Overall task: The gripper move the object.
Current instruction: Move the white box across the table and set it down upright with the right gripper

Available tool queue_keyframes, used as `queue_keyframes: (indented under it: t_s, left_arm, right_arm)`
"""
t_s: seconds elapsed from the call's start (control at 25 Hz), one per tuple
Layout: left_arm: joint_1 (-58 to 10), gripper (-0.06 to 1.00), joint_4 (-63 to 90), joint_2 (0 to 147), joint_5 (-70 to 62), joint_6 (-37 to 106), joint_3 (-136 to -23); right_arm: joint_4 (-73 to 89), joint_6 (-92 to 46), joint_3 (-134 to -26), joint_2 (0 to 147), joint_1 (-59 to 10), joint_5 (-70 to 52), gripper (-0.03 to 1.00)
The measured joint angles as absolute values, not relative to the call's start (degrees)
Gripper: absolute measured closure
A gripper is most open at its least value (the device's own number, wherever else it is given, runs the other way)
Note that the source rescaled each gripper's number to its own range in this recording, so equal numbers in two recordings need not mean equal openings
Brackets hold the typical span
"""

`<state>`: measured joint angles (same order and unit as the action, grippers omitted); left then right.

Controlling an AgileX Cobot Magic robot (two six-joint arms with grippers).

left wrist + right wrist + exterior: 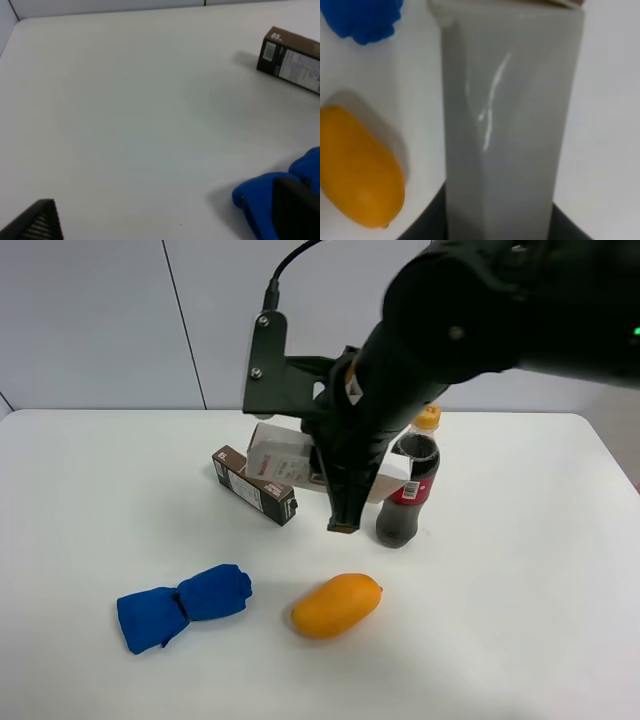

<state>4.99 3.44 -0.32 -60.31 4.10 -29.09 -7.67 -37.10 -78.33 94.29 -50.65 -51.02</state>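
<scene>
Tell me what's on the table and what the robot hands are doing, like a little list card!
table: white
white carton: held up off the table in the right gripper
brown carton: lying just front-left of it
cola bottle: upright, to its right
mango: front middle
blue cloth: left of mango
left gripper: open, empty, beside the cloth

White carton [510, 125] close; mango [357, 172], blue cloth [365, 17] near.
</scene>
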Motion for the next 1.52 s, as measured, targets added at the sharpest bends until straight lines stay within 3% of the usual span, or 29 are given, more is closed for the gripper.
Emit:
queue_keyframes:
  t_s: [0.6,1.52]
  left_arm:
    - [5.0,-0.06,3.4,-0.3,-60.3,4.1,-29.1]
    - [5.0,-0.06,3.4,-0.3,-60.3,4.1,-29.1]
  right_arm:
    - [-7.7,-39.5,-84.3,114.0,-50.7,-49.4,0.97]
    - [-6.6,-38.2,-84.4,122.5,-50.7,-44.6,0.97]
